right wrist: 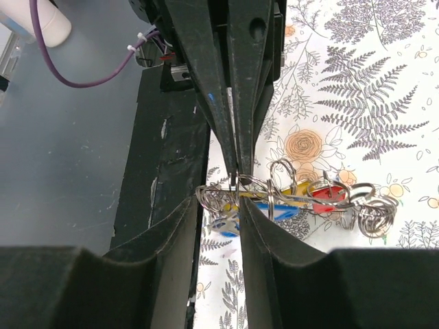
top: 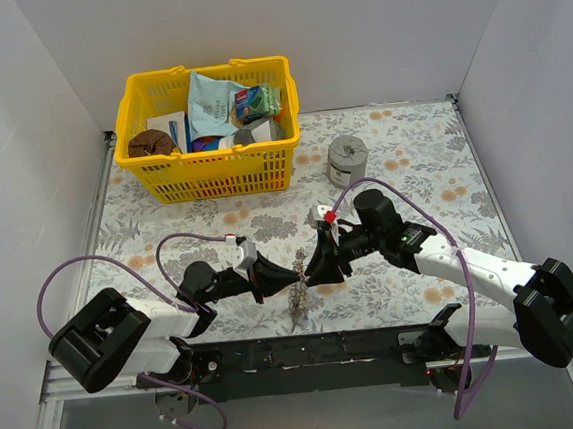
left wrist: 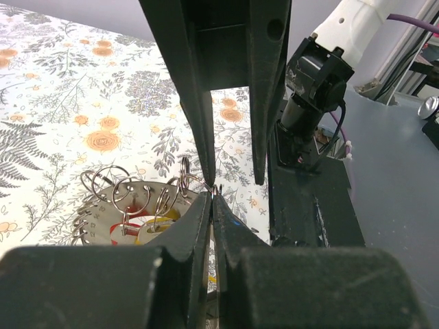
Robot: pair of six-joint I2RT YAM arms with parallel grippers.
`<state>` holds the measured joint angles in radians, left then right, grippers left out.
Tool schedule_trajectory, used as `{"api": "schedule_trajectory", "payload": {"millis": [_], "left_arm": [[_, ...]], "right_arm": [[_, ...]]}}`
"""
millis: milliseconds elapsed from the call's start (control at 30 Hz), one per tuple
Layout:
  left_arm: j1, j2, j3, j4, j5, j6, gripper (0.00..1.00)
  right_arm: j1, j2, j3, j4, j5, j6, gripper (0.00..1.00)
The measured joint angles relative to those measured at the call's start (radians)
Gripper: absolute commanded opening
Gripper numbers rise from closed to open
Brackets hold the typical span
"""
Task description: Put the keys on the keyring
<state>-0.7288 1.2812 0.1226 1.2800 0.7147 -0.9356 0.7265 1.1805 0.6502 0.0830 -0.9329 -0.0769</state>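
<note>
**Step: threading keys**

Left gripper (left wrist: pixel 212 199) is clamped on the keyring (right wrist: pixel 218 195) wire, held above the counter's (top: pixel 413 163) near edge. Right gripper (right wrist: pixel 218 203) straddles the wire, jaws apart; grip cannot be told. Keys (right wrist: pixel 302 197) hang alongside. Next move likely needs a fine, aligned feed.

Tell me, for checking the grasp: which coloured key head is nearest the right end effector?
The blue head, right beside the right end effector; the yellow head and red head lie farther out in the bunch.
</note>
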Motion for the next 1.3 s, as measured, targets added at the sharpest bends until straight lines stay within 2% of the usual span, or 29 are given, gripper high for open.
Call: {"api": "schedule_trajectory", "payload": {"millis": [300, 900, 1033, 1067, 1133, 1300], "left_arm": [[0.0, 0.056, -0.001, 0.037, -0.013, -0.053, 0.0], [0.0, 0.047, 0.003, 0.036, -0.012, -0.056, 0.0], [0.0, 0.044, 0.003, 0.036, -0.012, -0.056, 0.0], [0.0, 0.044, 0.003, 0.036, -0.011, -0.056, 0.0], [0.0, 0.043, 0.004, 0.036, -0.011, -0.057, 0.0], [0.0, 0.039, 0.005, 0.035, -0.008, -0.058, 0.0]], "right_arm": [[0.0, 0.001, 0.0, 0.025, -0.014, 0.021, 0.36], [0.0, 0.03, -0.013, 0.074, -0.012, 0.047, 0.34], [0.0, 0.035, -0.029, 0.088, -0.008, 0.054, 0.29], [0.0, 0.037, -0.033, 0.092, -0.006, 0.056, 0.23], [0.0, 0.04, -0.039, 0.101, -0.004, 0.059, 0.19], [0.0, 0.055, -0.039, 0.113, 0.008, 0.082, 0.2]]}}
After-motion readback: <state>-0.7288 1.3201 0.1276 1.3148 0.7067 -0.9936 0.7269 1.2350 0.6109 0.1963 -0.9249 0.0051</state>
